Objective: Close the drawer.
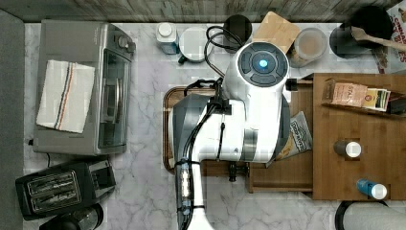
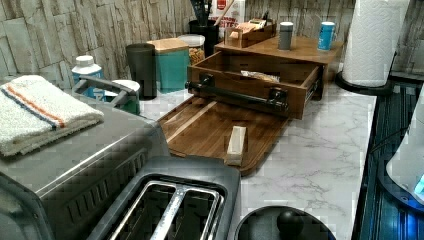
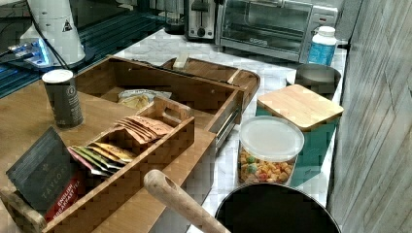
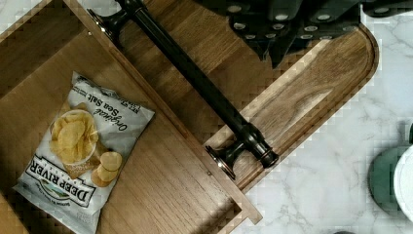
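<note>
Drawer [image 2: 260,80] stands pulled out over the tray [image 2: 210,130], chip bag [image 4: 80,151] inside (light load). Rigid wood, likely slides easily; push at black handle [image 4: 195,80]. Gripper [image 4: 280,46] above; jaw state cannot be told.

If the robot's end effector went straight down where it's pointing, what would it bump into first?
Probably the tray: the end effector hangs over it, just outside the drawer's handle. Depth is unclear, so it might brush the handle.

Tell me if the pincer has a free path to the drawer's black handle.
Probably yes. In the wrist view the pincer hovers above the tray, just beside the handle, with nothing between them.
</note>
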### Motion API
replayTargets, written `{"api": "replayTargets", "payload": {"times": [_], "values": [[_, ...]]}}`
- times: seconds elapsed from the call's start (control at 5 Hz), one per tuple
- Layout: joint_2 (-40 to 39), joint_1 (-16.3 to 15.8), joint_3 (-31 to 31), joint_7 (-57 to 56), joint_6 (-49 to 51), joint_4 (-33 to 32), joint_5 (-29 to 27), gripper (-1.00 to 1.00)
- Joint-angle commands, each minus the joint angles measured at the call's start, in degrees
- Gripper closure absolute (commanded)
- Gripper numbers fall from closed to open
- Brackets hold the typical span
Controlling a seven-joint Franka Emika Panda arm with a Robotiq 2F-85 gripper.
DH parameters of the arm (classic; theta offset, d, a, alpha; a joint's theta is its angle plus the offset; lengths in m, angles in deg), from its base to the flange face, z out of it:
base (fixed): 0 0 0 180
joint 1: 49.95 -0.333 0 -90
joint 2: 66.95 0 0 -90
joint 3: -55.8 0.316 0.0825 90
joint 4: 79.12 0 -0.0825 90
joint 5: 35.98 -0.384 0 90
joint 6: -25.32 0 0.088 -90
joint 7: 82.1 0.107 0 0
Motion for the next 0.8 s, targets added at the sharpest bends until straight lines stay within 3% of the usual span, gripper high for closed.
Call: {"api": "replayTargets", "payload": {"times": [0.2,0.4,0.8], "values": [[0.00,0.09,-0.09,-0.01,0.00,-0.55,0.01,1.00],[1.23,-0.37,0.21,-0.37,-4.35,-4.23,0.74,1.00],[2.27,-0.98,1.94,-16.88,-12.54,-9.67,-1.90,1.00]]}}
